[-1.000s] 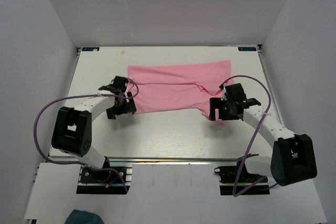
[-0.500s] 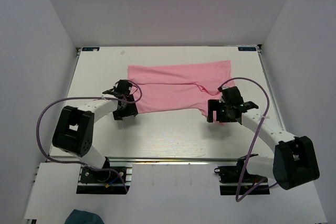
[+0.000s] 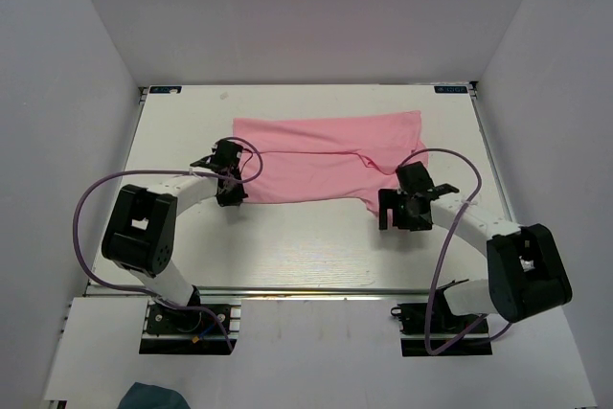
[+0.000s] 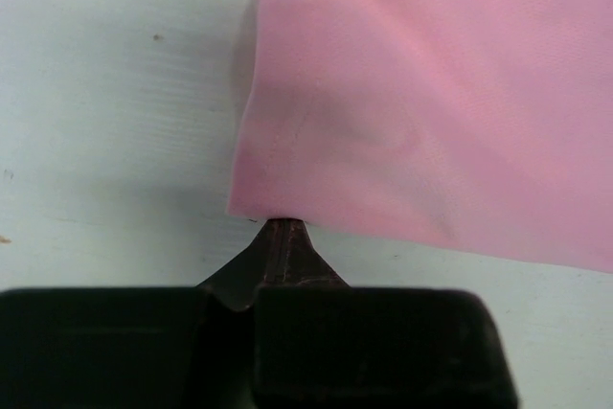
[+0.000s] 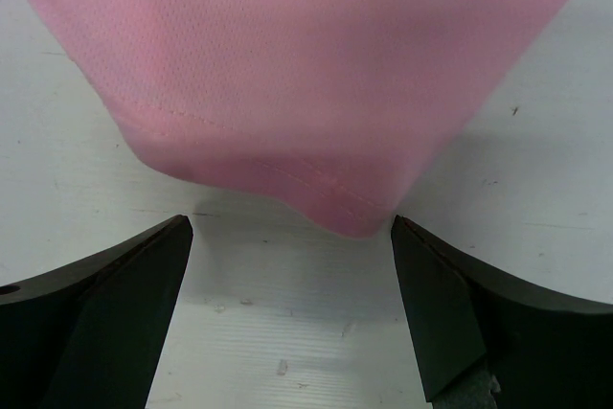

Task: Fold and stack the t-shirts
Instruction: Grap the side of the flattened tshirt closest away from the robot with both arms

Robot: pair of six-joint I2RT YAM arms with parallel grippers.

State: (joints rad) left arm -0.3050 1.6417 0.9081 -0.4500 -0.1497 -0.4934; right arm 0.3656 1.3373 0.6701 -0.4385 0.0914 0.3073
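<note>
A plain pink t-shirt (image 3: 326, 155) lies partly folded across the far half of the white table (image 3: 287, 246). My left gripper (image 3: 233, 193) is at the shirt's near left corner. In the left wrist view its fingertips (image 4: 283, 229) are pressed together right at the hem of the t-shirt (image 4: 431, 93), pinching the edge, and the fabric creases toward them. My right gripper (image 3: 400, 210) is open at the shirt's near right tip. In the right wrist view a rounded hemmed end of the t-shirt (image 5: 287, 64) hangs just beyond the right gripper (image 5: 292, 237), between its spread fingers (image 5: 144, 275).
White walls enclose the table on three sides. A small dark teal cloth (image 3: 153, 397) lies off the table at the bottom left. Purple cables loop from both arms over the near part of the table.
The left gripper moved in to the shirt's near left corner and went from open to shut on the hem. The right gripper slid slightly nearer along the shirt's tip, staying open.
</note>
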